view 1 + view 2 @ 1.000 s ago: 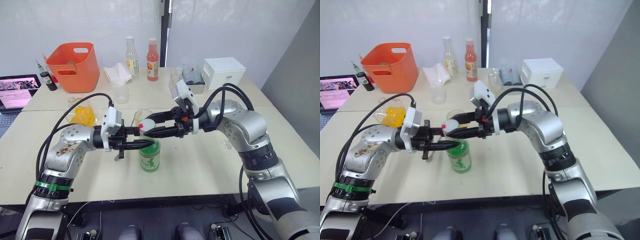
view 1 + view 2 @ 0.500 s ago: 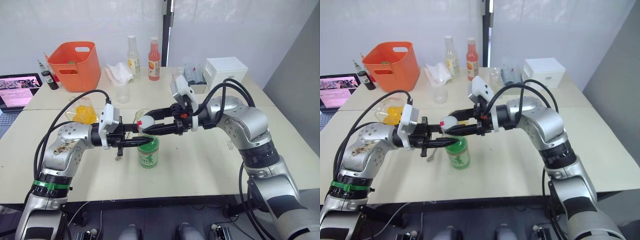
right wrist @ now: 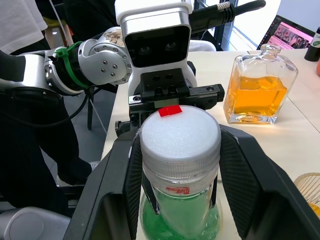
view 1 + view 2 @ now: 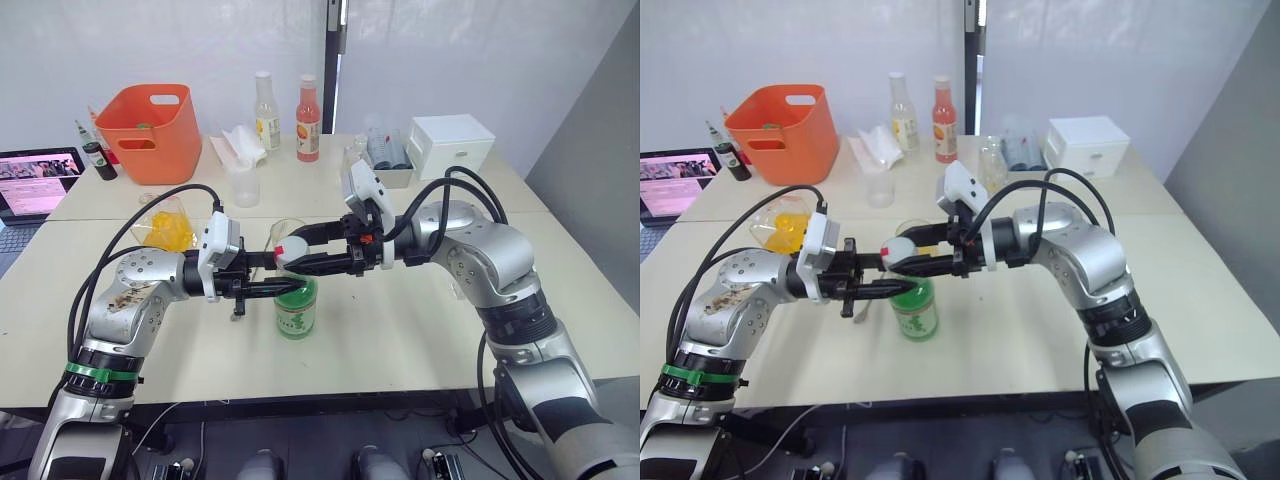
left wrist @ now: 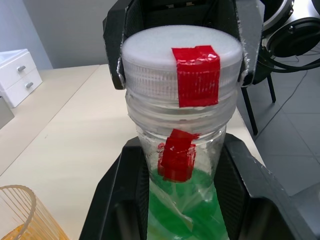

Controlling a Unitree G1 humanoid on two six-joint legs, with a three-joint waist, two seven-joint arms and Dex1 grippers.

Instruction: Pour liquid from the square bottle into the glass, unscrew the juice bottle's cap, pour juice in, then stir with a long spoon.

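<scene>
Juice bottle (image 4: 298, 309) stands upright near the front of the table (image 4: 400, 320), between the two arms, its green liquid filling the lower body. Left gripper (image 4: 290, 288) reaches in from the left with its fingers closed around the clear neck just under the cap, bracing the bottle. Right gripper (image 4: 283, 254) comes from the right, and its fingers are pinched onto the sides of the cap (image 4: 284, 251), the white one with the red tape on top.

Judging from this, the cap is being unscrewed and appears still seated on the neck. The ribbed skirt of the cap gives the fingers something to bite on; its smooth top would not. The bottle looks like thin clear plastic, light and somewhat springy, so a hard squeeze at the neck could buckle it, and it may twist in the left fingers if they only hold loosely. With liquid inside, a tilt once the cap is off could slop.

Just behind the bottle stands the glass (image 4: 285, 236), with a little orange at its bottom in the wrist views. The square bottle (image 4: 165, 224), amber liquid inside, sits further left. An orange bucket (image 4: 146, 131) and two slim bottles (image 4: 287, 116) stand at the far side.
</scene>
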